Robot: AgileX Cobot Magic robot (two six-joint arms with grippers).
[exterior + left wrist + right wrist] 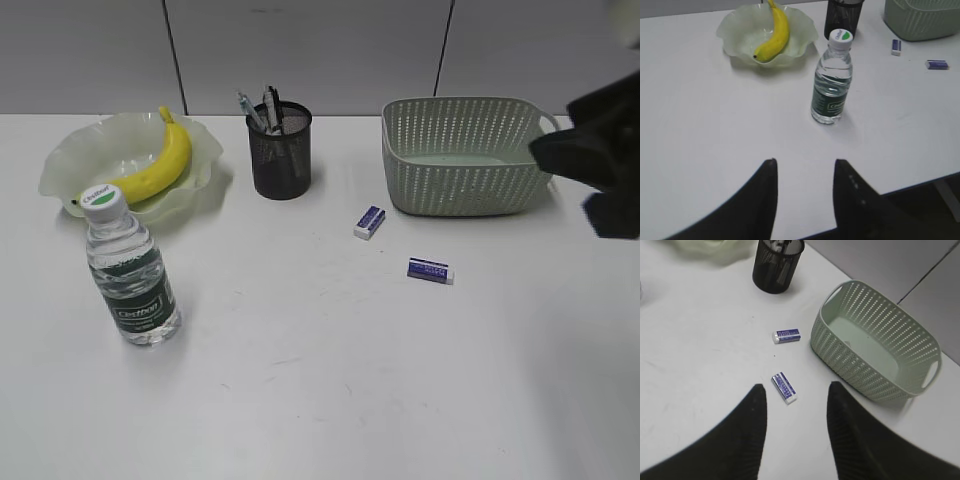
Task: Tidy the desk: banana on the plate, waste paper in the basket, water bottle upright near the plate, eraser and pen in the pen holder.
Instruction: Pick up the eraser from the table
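bright even light, soft shadows, slightly blurry

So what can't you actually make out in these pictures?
- Basket floor: exterior view, near wall hides it; no waste paper seen in any view.
- Pen holder's lower contents: mesh hides them, every view.
- Eraser print: too small.
- Right end effector: exterior view, blurred, cut off by the edge.

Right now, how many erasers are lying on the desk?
2. One eraser lies in front of the basket's left corner, right of the pen holder. The other eraser lies nearer the camera, further right. Any inside the pen holder would be hidden.
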